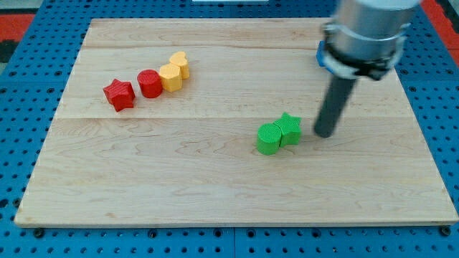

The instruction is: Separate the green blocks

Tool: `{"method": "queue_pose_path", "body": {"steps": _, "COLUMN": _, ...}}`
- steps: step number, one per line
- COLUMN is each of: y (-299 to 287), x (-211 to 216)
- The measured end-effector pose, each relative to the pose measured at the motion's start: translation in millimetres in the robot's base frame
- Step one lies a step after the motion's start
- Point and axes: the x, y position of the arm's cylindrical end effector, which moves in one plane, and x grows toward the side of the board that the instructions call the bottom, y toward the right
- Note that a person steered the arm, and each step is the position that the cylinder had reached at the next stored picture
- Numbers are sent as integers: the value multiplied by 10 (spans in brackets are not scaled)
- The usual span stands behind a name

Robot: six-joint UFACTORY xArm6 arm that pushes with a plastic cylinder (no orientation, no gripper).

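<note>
A green round block [268,138] and a green star block [289,128] sit touching each other right of the board's middle, the star at the round block's upper right. My tip [324,134] rests on the board just right of the green star, a small gap apart from it.
A red star block [119,94], a red round block [150,84], a yellow hexagon block [171,77] and a yellow heart-like block [180,64] form a line at the upper left. A blue block [321,54] shows partly behind the arm. The wooden board [215,193] lies on a blue pegboard.
</note>
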Motion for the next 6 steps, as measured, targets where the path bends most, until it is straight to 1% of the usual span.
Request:
{"method": "queue_pose_path", "body": {"steps": 2, "y": -1742, "x": 120}}
{"method": "queue_pose_path", "body": {"steps": 3, "y": -1530, "x": 220}}
{"method": "queue_pose_path", "body": {"steps": 4, "y": -688, "x": 118}}
{"method": "queue_pose_path", "body": {"steps": 5, "y": -1339, "x": -101}}
{"method": "queue_pose_path", "body": {"steps": 6, "y": -2233, "x": -175}}
